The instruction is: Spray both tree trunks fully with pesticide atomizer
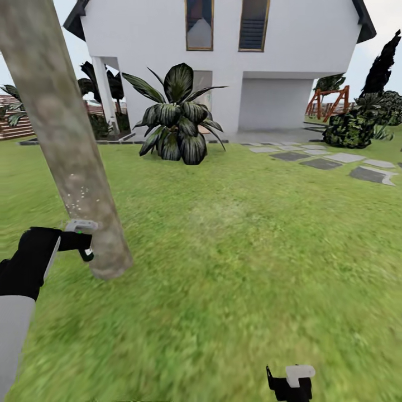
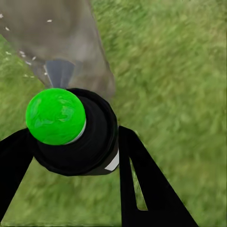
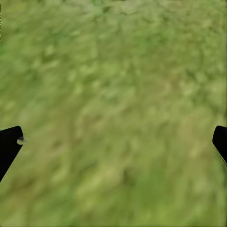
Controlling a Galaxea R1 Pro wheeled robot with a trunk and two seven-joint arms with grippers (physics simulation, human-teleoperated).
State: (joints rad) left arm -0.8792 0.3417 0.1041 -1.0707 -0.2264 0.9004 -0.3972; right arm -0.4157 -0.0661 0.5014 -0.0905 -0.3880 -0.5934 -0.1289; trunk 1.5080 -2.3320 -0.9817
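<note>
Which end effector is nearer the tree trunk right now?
Left. The left end effector, holding the atomizer, is right beside the trunk. The right end effector hangs over grass, well off to the side.

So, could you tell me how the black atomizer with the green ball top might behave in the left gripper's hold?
The black atomizer looks rigid and round, so it may twist between the left gripper fingers. Probably light.
</note>
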